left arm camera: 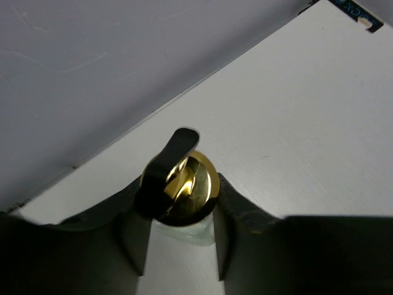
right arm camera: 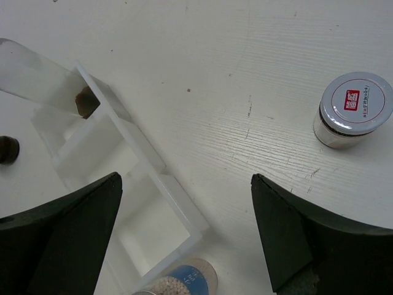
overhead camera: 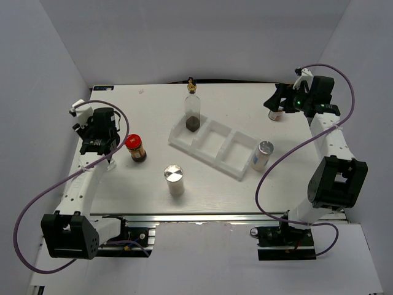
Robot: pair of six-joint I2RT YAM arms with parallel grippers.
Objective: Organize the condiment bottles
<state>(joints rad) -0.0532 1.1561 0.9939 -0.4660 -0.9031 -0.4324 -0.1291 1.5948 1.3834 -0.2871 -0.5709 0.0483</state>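
My left gripper (overhead camera: pixel 95 126) stands near the table's left edge. In the left wrist view it (left arm camera: pixel 181 200) is shut on the neck of a clear glass bottle with a gold pourer top (left arm camera: pixel 184 181); the arm hides this bottle from above. A second glass bottle (overhead camera: pixel 193 110) stands in the left compartment of the tray (overhead camera: pixel 212 150). The red-lidded jar (overhead camera: pixel 136 147) and one silver-capped shaker (overhead camera: pixel 174 179) stand left of the tray. The other shaker (overhead camera: pixel 262 155) stands at the tray's right end. My right gripper (overhead camera: pixel 277 101) is open and empty above the white-lidded jar (right arm camera: pixel 355 106).
The tray's (right arm camera: pixel 144 163) middle and right compartments hold nothing. The grey enclosure wall (left arm camera: pixel 92 74) is close behind the left gripper. The right arm's cable loops over the table's right side (overhead camera: pixel 276 166).
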